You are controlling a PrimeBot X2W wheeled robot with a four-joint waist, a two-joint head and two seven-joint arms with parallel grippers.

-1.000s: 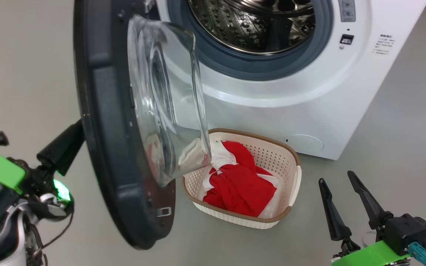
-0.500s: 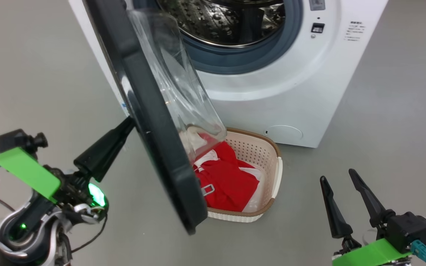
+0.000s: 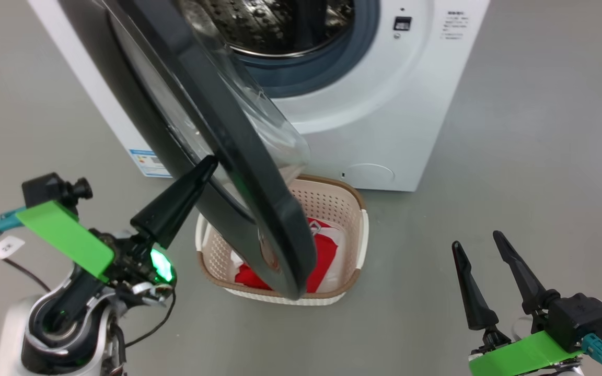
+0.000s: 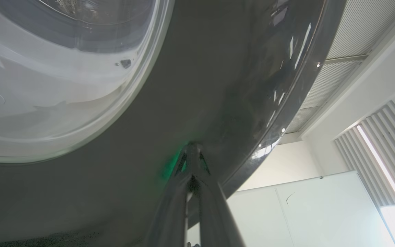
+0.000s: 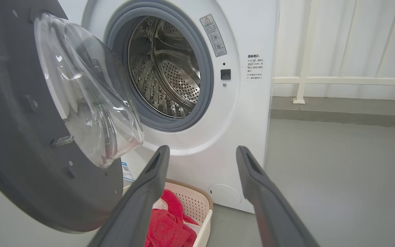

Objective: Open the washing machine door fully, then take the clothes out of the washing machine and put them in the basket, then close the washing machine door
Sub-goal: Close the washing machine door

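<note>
Closer, via left wrist: closed left tool [image 4: 192, 173] tips against glossy door [image 4: 218, 85].

Washing machine door [image 3: 228, 136] overhangs the basket [image 3: 362, 241], probably blocking access.

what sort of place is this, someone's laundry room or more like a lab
Likely a lab or test room staged as a laundry spot, not a home: one washer and a basket of red clothes stand on a bare grey floor.
</note>
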